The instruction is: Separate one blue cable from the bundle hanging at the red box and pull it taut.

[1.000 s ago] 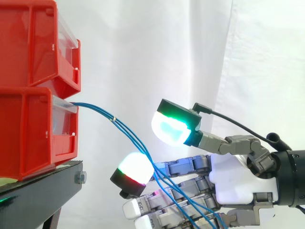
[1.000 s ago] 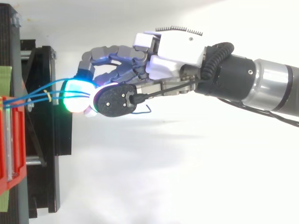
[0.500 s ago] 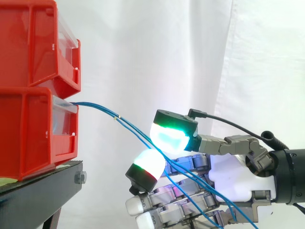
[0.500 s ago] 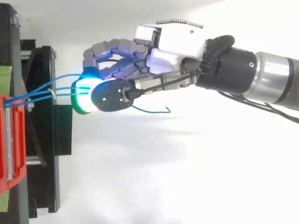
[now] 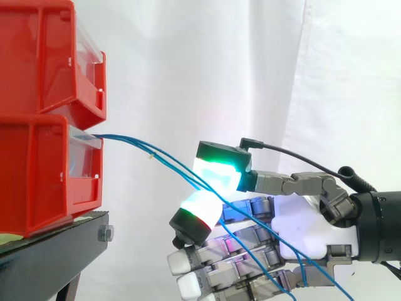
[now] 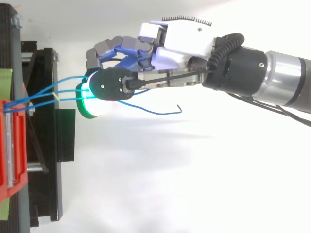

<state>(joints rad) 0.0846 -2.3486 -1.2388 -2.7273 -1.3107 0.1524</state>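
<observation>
Stacked red bins (image 5: 37,169), blue cables (image 5: 125,139) trailing from lower bin, hand (image 5: 313,219) pinching them between two pads

Red bins (image 5: 37,169) with clear fronts, on black stand (image 5: 56,251). Blue cables (image 5: 169,164) with tiny yellow tie (image 5: 150,155). Hand (image 5: 307,226): white palm, grey fingers, black-backed pads (image 5: 216,175) glowing green-cyan-white, lower one white with red edge. White curtain (image 5: 250,63). Arm (image 6: 286,87) silver and black. Pale green strip (image 6: 4,80) at left.

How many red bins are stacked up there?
2: an upper red plastic bin stacked on a lower red plastic bin, where the thin blue cables come out. Others may be cut off above.
</observation>
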